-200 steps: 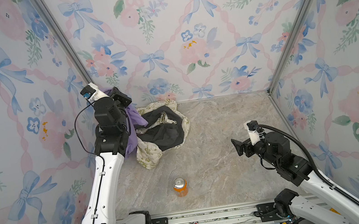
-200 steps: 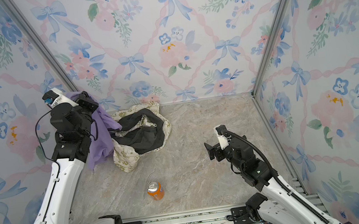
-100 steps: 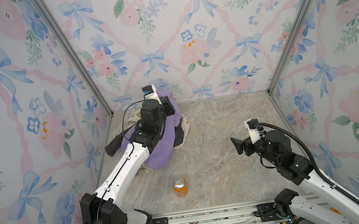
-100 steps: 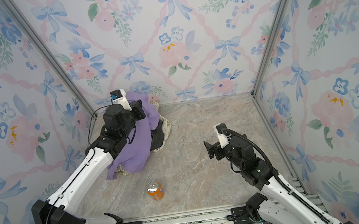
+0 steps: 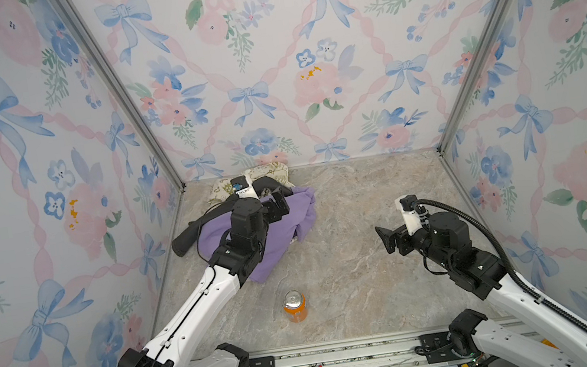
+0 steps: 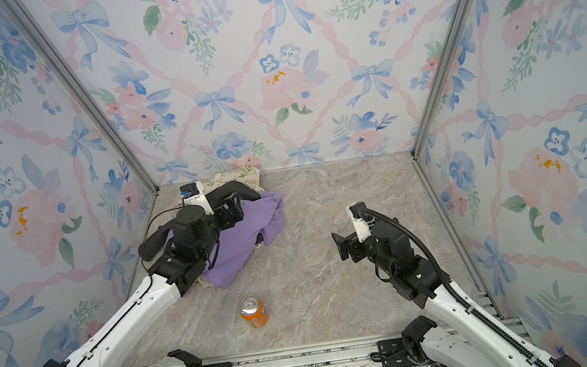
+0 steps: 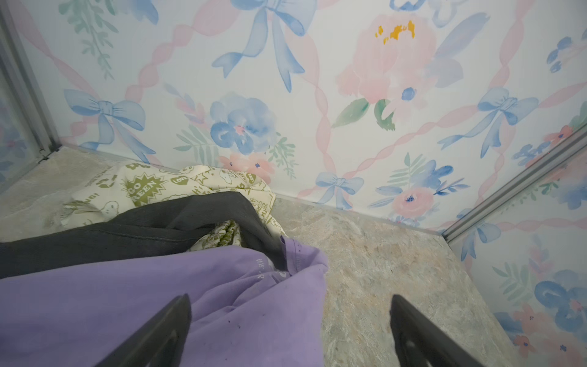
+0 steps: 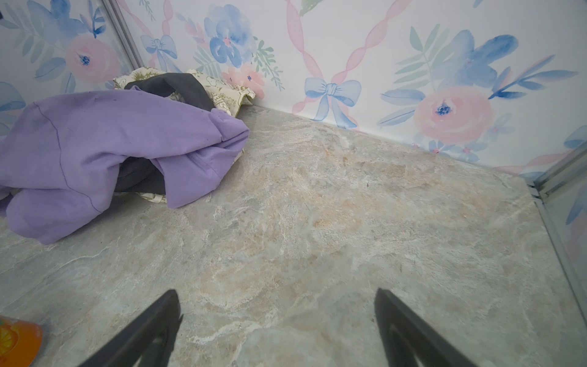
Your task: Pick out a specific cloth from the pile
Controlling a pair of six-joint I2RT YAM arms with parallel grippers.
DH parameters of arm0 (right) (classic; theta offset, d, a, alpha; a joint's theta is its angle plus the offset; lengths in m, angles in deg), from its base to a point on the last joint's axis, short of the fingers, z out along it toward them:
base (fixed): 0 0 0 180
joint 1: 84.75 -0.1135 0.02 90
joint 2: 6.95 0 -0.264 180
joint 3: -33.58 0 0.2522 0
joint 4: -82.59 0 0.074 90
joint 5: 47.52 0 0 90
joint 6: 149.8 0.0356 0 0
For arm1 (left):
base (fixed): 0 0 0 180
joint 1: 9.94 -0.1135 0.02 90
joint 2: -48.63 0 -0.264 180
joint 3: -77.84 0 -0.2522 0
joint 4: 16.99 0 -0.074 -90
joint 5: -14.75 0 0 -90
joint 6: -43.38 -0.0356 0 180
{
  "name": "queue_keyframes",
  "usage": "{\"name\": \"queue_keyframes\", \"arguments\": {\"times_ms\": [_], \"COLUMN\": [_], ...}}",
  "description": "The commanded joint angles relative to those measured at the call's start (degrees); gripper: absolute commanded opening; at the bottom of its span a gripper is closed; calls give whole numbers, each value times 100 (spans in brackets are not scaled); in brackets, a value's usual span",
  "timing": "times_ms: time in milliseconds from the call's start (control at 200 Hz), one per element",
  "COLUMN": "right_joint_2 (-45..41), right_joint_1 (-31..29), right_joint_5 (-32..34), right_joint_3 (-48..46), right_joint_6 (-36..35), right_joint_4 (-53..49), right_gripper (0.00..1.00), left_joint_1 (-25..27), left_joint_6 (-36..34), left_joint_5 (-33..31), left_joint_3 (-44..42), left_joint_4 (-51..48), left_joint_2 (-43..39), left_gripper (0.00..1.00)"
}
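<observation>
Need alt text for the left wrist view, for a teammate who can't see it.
The lilac cloth lies crumpled on the stone-look floor, draped over the pile of a charcoal garment and a cream green-printed cloth by the floral wall. The left gripper is open, one finger over the cloth, holding nothing.

Left of centre in both top views, the plain lilac-purple soft fabric cloth shows no print. The pile of soft fabrics mixes a dark charcoal-grey garment and a cream cloth with olive-green print. Lower centre, the orange drink can has a silver top. The counter is mottled grey-beige marble.
</observation>
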State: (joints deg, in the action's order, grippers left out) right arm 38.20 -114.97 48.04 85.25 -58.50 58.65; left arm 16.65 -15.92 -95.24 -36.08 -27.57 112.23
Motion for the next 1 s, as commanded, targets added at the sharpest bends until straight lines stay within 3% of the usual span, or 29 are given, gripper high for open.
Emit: {"name": "queue_keyframes", "arguments": {"times_ms": [0, 165, 395, 590, 770, 895, 995], "right_joint_2": [44, 89, 106, 108, 110, 87, 73], "right_joint_1": [-54, -53, -55, -56, -54, -55, -57], "right_joint_5": [-86, -117, -213, -221, -220, -213, -205], "right_joint_3": [183, 190, 178, 164, 182, 164, 146], "right_joint_6": [72, 63, 125, 124, 108, 107, 107], "right_joint_4": [24, 33, 33, 0, -44, -65, -75], "right_gripper": [97, 97, 97, 97, 97, 97, 97], "left_joint_1": [-222, -566, -1007, -1054, -1052, -1054, -1051], "left_joint_6": [682, 1412, 1334, 1268, 1344, 1397, 1379], "left_joint_5": [-271, -279, -172, 6, 349, 412, 498], "left_joint_3": [-560, -1196, -1591, -1526, -1477, -1507, -1466], "left_joint_4": [-40, -321, -475, -465, -294, -132, 5], "left_joint_2": [-420, -855, -717, -111, 266, 206, 62], "left_gripper": [98, 98, 96, 87, 63, 28, 7]}}
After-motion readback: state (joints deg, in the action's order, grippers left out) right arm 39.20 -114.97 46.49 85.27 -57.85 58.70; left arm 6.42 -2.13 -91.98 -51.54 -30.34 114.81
